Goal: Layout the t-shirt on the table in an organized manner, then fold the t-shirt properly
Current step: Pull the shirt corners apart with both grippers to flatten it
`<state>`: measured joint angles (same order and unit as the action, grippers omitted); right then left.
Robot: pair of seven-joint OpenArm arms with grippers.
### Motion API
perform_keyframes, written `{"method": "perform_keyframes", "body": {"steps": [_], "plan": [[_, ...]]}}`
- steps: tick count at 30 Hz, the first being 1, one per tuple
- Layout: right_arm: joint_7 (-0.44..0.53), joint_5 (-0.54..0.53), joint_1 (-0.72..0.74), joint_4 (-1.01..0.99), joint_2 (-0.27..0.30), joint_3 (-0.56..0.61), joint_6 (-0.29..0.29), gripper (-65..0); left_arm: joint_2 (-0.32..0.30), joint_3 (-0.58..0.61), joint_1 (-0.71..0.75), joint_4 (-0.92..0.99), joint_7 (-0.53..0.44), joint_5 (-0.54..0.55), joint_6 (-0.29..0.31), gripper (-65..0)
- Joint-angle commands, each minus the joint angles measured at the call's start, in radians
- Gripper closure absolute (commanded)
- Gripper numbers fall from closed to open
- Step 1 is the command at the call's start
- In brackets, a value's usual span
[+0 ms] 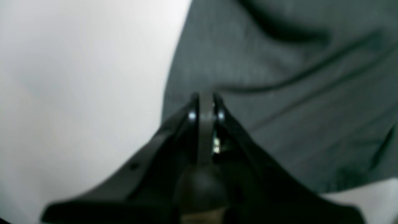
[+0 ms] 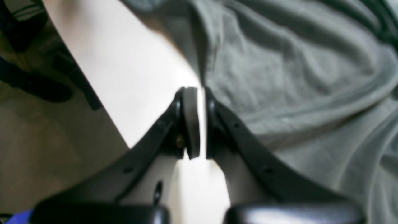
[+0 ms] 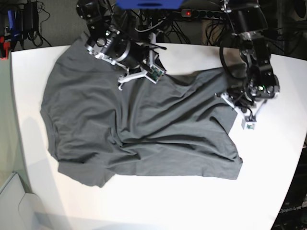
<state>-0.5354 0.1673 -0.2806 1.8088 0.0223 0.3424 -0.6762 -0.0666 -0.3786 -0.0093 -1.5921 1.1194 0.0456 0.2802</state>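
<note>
T-shirt [image 3: 144,129] spread lengthwise across table [image 3: 268,158] — rumpled, grippers at far edge

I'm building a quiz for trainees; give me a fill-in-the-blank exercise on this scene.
1. The garment on the table is a dark grey ____.
2. The t-shirt lies rumpled, not yet ____.
3. The left tool has its jaws ____ at the cloth's edge.
4. The tabletop's colour is ____.

Missing words: t-shirt; folded; shut; white
</note>
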Motion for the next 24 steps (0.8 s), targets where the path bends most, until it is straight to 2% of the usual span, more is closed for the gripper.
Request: {"method": "perform_keyframes", "body": {"steps": [1,8,12,19,24], "plan": [[0.016,-0.016,0.004,0.021,0.0,-0.001,-0.003,-3.7,-0.003,-0.001,-0.008,-0.02,-0.015,0.004,-0.003,-0.3],[0.016,-0.016,0.002,0.029,-0.003,-0.055,-0.003,-3.7,-0.012,-0.012,0.11,-0.02,-0.043,-0.005,-0.005,-0.3],[0.016,-0.016,0.002,0.05,-0.002,-0.093,-0.003,-3.7,-0.062,-0.015,0.205,-0.02,-0.085,-0.005,-0.005,-0.3],[0.018,-0.016,0.005,0.062,-0.002,-0.13,-0.003,-3.7,-0.081,-0.158,0.325,-0.034,-0.118,0.003,-0.003,-0.3],[0.018,-0.016,0.005,0.062,-0.002,-0.13,-0.003,-3.7,-0.103,-0.199,0.345,-0.035,-0.118,0.004,-0.003,-0.3]]}}
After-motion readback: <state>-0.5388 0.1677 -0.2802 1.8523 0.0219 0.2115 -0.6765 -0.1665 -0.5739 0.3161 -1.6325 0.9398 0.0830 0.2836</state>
